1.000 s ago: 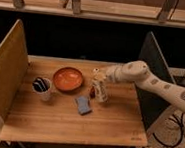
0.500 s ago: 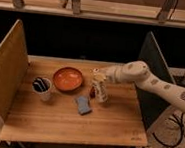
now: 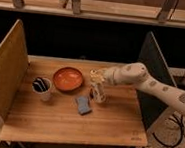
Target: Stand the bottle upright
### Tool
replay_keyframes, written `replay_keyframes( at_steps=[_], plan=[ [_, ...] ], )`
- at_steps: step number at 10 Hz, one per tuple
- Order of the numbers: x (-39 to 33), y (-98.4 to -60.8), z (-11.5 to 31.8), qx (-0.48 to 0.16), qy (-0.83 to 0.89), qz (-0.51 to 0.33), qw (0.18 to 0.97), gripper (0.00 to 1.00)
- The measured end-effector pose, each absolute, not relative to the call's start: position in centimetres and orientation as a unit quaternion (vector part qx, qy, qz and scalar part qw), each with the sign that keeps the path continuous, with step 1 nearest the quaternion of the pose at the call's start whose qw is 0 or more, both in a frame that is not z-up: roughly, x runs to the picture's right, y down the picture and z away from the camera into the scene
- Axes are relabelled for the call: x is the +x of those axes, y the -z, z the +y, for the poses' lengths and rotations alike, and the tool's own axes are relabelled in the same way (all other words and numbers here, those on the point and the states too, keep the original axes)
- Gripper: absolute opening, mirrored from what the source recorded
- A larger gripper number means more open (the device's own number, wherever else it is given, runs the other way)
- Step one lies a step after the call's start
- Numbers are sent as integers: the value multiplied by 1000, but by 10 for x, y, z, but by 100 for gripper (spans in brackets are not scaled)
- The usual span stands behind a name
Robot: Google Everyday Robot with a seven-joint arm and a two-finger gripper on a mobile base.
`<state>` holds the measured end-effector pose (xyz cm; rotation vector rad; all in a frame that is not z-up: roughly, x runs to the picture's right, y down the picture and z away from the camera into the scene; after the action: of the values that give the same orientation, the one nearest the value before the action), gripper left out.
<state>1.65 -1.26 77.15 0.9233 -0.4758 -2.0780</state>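
The bottle (image 3: 98, 91) is sitting near the middle of the desk (image 3: 70, 121), at about 4 o'clock from the orange bowl (image 3: 68, 79) and just beside the blue-grey sponge (image 3: 84, 105), which is lying at about 7 o'clock from it. Its long axis is running close to vertical, with the narrow white cap at 12 o'clock and the base seeming to touch the wood, so it is looking upright or very nearly so.

The gripper (image 3: 98, 79) is hanging directly over the bottle's top, so the bottle is lying at 6 o'clock from the jaws. The jaws are pointing down around the cap end, but I cannot tell whether they are clamped on the bottle or standing apart from it. The 1 arm (image 3: 150, 85) is reaching in from 3 o'clock, crossing the right edge of the desk.

Judging from this, the task is looking close to finished: the remaining step is probably letting go and lifting straight toward 12 o'clock along the bottle's axis. Any sideways drift while retreating could tip such a slim, tall thing toward the sponge or the bowl.

Further out, a white cup (image 3: 42, 87) with dark contents is standing at 9 o'clock from the bowl. Upright panels are flanking the desk at 9 o'clock and 3 o'clock.
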Motion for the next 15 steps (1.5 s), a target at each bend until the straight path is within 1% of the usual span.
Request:
replay_keyframes(
  at_steps=[4, 7, 12, 15],
  plan=[
    [17, -767, -8, 414, 816, -163, 369, 0],
    [25, -771, 4, 433, 809, -152, 367, 0],
    [38, -770, 7, 475, 778, -117, 394, 0],
    [45, -772, 18, 482, 765, -104, 414, 0]
  ],
)
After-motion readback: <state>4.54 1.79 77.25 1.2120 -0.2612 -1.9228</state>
